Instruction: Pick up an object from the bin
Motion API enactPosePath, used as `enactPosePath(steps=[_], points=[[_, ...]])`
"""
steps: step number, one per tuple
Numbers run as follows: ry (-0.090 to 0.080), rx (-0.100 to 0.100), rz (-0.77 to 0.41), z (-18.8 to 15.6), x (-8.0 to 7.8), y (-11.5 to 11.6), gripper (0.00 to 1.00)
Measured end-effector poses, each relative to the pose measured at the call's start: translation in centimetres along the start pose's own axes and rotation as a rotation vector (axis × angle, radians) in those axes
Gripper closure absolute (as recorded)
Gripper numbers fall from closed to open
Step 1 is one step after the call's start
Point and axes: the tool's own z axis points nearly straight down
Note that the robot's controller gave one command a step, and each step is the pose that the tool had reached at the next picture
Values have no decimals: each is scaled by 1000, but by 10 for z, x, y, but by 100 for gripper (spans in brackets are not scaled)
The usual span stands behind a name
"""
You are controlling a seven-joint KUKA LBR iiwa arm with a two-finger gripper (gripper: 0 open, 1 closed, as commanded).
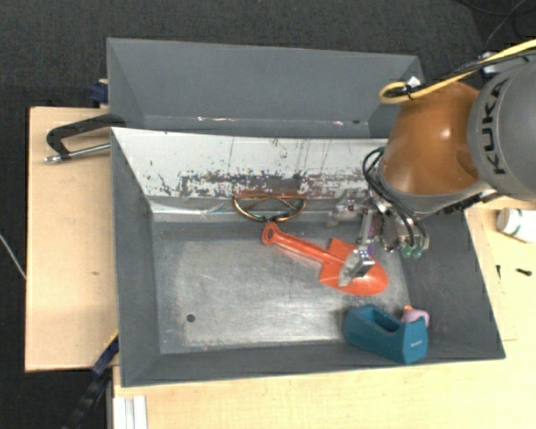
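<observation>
Grey bin (250,307), right side: end effector (363,263) over orange scoop (311,252)

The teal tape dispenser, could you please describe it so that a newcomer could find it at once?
Start at the grey metal bin and go to its lower right corner, below the gripper. A squat teal tape dispenser lies there, with a small pink object right beside it. One close neighbour, the orange scoop, is long-handled; the dispenser is blocky and blue-green.
</observation>
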Motion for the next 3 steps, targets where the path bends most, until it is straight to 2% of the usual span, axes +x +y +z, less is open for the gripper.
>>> enactPosePath(steps=[1, 2, 3], points=[[11, -2, -121, 41, -8, -10, 0], [-1, -2, -139, 61, -2, -1, 100], [-1, -2, -139, 61, -2, -1, 100]])
